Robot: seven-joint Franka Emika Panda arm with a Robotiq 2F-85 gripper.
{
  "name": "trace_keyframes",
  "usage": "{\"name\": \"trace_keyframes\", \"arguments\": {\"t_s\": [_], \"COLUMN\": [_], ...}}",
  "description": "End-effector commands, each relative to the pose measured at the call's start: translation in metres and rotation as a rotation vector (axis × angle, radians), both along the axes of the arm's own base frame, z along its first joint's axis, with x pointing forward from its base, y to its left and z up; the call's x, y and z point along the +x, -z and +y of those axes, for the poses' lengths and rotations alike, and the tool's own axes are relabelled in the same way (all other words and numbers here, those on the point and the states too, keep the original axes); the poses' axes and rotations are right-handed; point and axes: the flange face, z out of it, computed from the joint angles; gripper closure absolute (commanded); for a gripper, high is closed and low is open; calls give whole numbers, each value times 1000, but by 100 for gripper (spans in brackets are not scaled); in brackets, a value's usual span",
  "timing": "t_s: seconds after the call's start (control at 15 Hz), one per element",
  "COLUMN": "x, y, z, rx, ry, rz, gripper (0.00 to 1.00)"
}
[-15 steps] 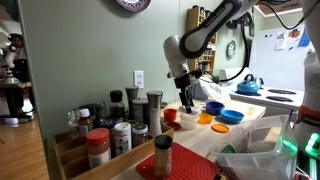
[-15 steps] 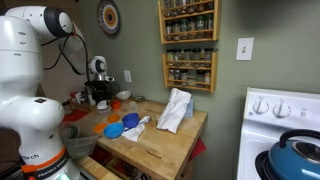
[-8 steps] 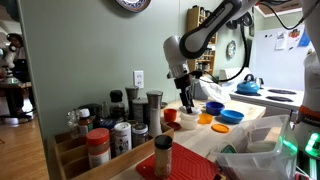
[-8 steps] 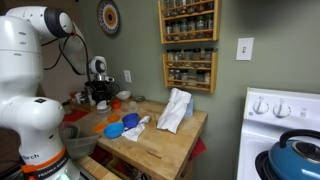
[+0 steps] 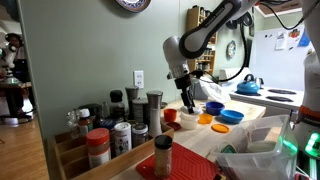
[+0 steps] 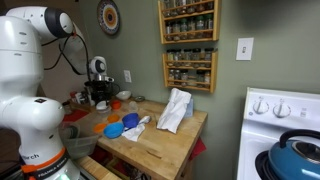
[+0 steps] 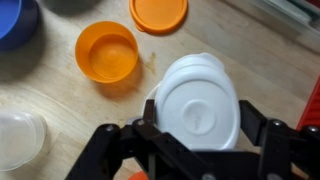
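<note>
In the wrist view my gripper (image 7: 200,125) comes in from the bottom, its two black fingers (image 7: 152,125) pressed against either side of an upside-down white bowl (image 7: 200,100), which looks like a stack of white bowls. The bowl sits just above the wooden counter (image 7: 270,60). An orange cup (image 7: 107,55) stands close to its upper left. In both exterior views the gripper (image 5: 186,102) (image 6: 100,98) hangs low over the counter among the coloured bowls; the white bowl can be seen under it in the first.
An orange lid (image 7: 158,13), a blue bowl (image 7: 15,20) and a clear bowl (image 7: 18,138) lie around the gripper. Blue bowls (image 5: 231,116) and a red cup (image 5: 170,115) stand nearby. Spice jars (image 5: 110,130), a crumpled cloth (image 6: 175,110) and a wall spice rack (image 6: 188,45) border the counter.
</note>
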Motion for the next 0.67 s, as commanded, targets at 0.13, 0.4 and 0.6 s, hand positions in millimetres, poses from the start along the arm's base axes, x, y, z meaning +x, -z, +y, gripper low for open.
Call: {"name": "trace_keyframes", "arguments": {"t_s": [0.13, 0.4, 0.6], "x": [1, 1, 1], "y": [1, 2, 4], "z": [5, 7, 7], "rx": [-3, -4, -7], "ry": [-24, -30, -33], "rz": [18, 26, 28], "gripper": [21, 20, 15]}}
